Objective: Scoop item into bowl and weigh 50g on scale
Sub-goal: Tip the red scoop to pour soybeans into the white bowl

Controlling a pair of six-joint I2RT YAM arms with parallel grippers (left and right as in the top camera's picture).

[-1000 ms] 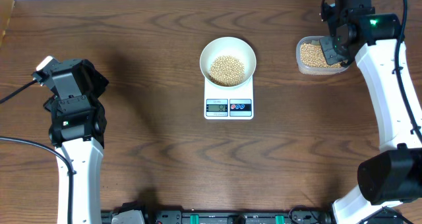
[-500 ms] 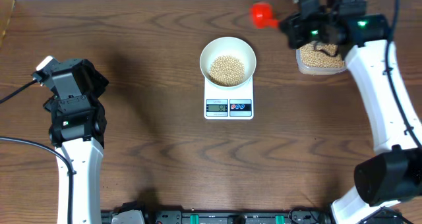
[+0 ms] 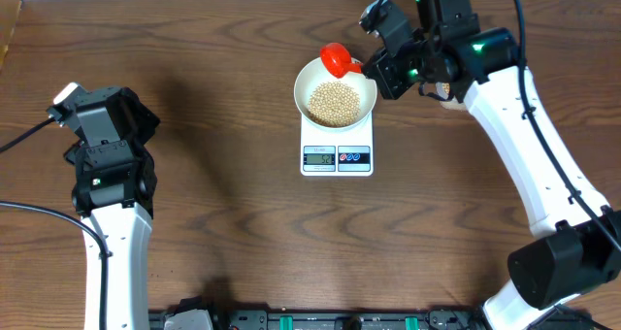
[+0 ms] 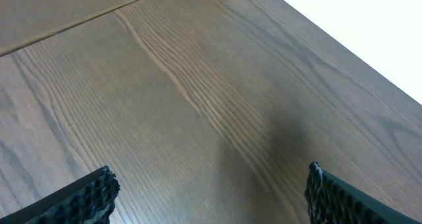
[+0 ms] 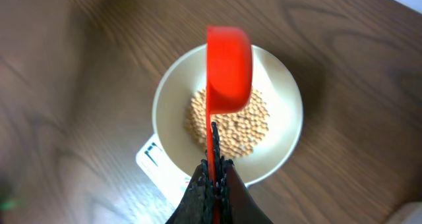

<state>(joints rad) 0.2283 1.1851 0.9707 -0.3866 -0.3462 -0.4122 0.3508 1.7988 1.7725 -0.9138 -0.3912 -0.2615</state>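
Since half a second earlier, the right arm had swung leftward from the upper right of the overhead frame, carrying the red scoop [image 3: 335, 58] to the bowl; the left arm had not shifted.

The beans [image 3: 335, 102] lay heaped in the middle of the white bowl [image 3: 303, 78], which sat on the scale [image 3: 337, 157] at the upper centre of the overhead frame. The scale's display and two buttons faced the lower edge, and I could not read the figures. In the right wrist view the scoop [image 5: 229, 69] hung over the far rim of the bowl [image 5: 290, 112], its cup turned so that I saw only its red back, with the beans [image 5: 227, 128] below it and a corner of the scale [image 5: 155, 159] showing at lower left.

The right gripper [image 3: 380, 70] was clamped narrowly on the scoop's thin handle, the fingers [image 5: 198, 191] pressed against either side of it.

The left gripper [image 4: 211, 191] stood wide apart with nothing between its tips, above the bare wooden table [image 4: 198, 85] at the far left of the overhead frame, well apart from the scale.
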